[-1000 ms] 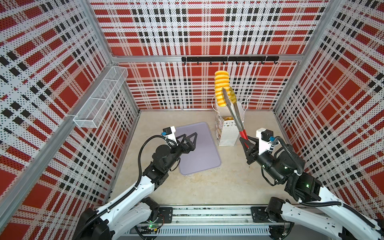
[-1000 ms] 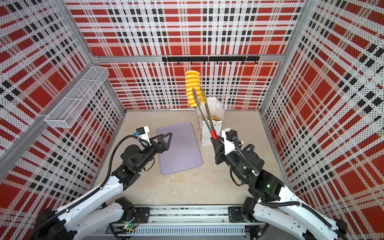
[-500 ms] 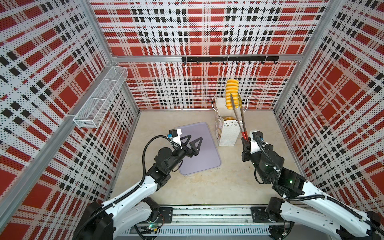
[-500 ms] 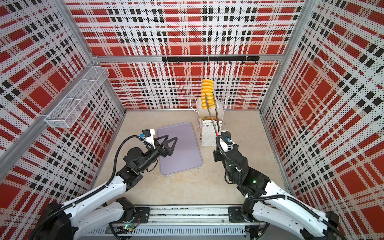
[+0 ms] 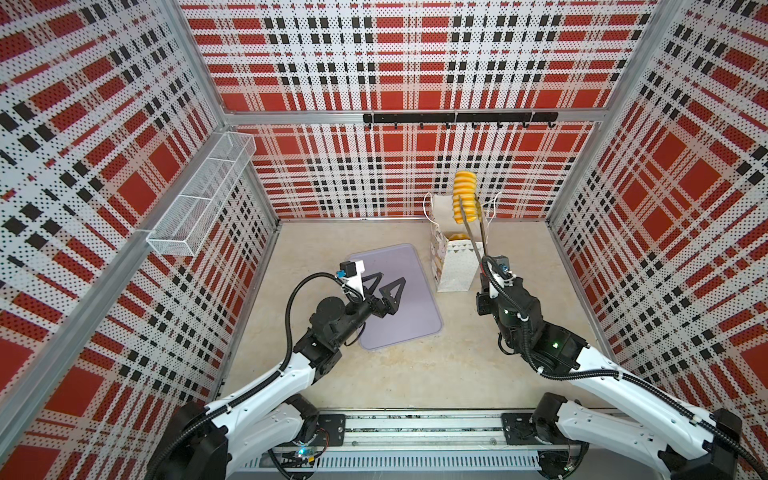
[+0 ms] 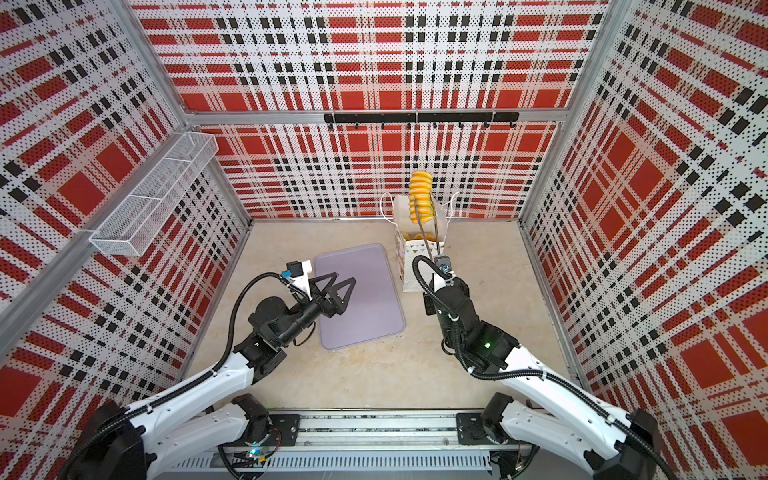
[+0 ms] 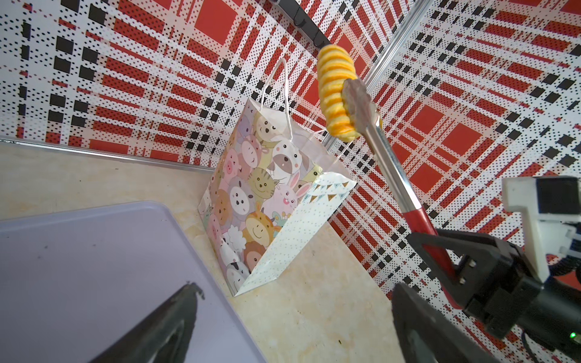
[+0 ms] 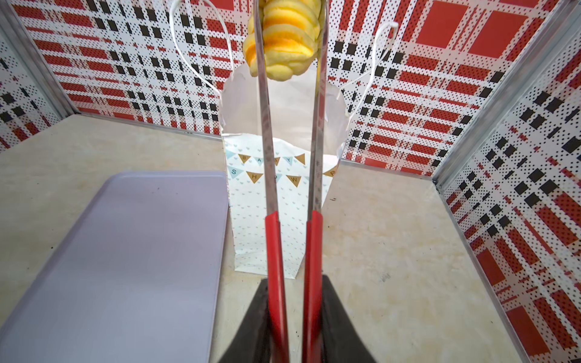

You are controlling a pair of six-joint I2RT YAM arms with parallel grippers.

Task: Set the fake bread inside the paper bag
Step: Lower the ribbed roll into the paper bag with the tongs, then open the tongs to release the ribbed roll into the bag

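Observation:
A ribbed golden-orange fake bread loaf [image 5: 464,197] [image 6: 420,196] [image 7: 334,91] [image 8: 284,41] hangs above the open mouth of the upright white paper bag [image 5: 457,270] [image 6: 409,268] [image 7: 276,201] [image 8: 251,220]. It is pinched in the tips of metal tongs [image 5: 476,237] [image 7: 390,163]. My right gripper [image 5: 484,276] [image 8: 294,283] is shut on the tongs' red handles [image 8: 273,251]. More bread [image 5: 457,237] shows inside the bag. My left gripper [image 5: 390,277] [image 6: 344,277] [image 7: 295,286] hovers open and empty over the tray, left of the bag.
A flat lavender-grey tray [image 5: 411,316] [image 6: 365,316] [image 7: 94,251] [image 8: 125,251] lies bare left of the bag. A white wire basket [image 5: 199,195] hangs on the left wall. A black hook rail [image 5: 457,118] runs along the back wall, high above the bag.
My right arm has swung the tongs and loaf to the right and lower, from left of the bag to over its mouth. My left gripper has drifted slightly right over the tray.

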